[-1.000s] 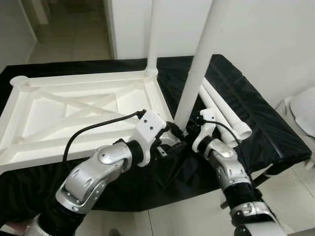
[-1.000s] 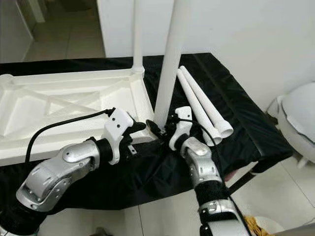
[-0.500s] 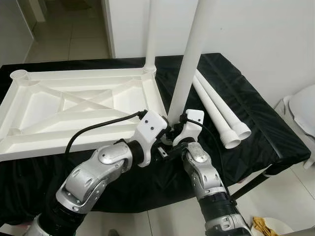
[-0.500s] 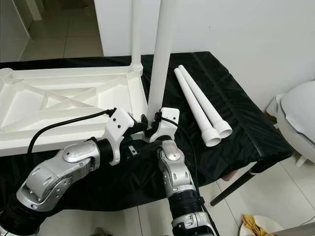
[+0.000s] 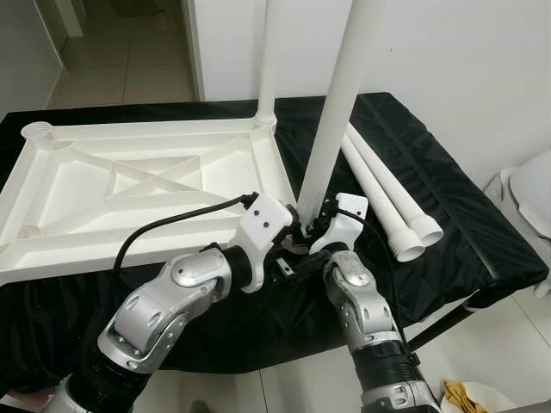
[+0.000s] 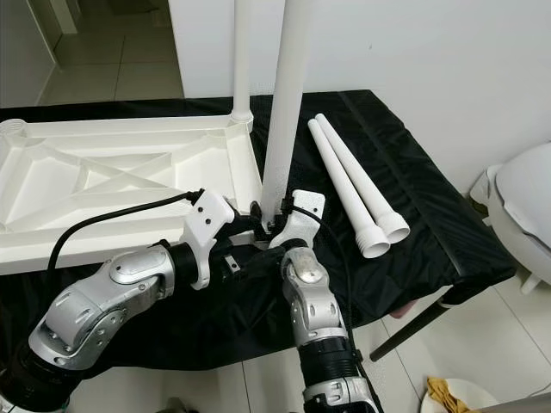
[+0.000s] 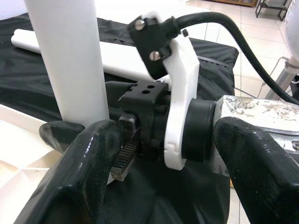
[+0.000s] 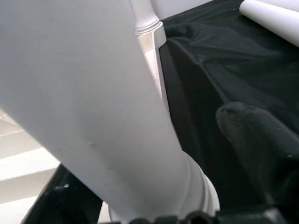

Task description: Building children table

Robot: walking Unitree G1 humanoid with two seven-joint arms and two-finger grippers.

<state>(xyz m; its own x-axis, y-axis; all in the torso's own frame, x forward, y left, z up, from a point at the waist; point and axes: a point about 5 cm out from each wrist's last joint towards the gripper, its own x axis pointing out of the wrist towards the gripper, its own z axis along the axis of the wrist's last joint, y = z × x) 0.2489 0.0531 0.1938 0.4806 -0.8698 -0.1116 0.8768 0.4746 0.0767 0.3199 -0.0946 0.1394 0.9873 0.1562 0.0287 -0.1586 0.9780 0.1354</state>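
Black-draped table (image 5: 465, 232) carries an upturned white tabletop (image 5: 129, 189) with one leg (image 5: 267, 60) standing at its far corner, a second leg (image 5: 336, 112) upright at the near corner between right gripper's open fingers, left gripper (image 7: 159, 149) spread open beside it, and two loose legs (image 6: 353, 185) lying right.

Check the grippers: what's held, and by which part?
The right gripper is open around the upright table leg near its lower end, just above the tabletop corner. The left gripper is open beside it, holding nothing.
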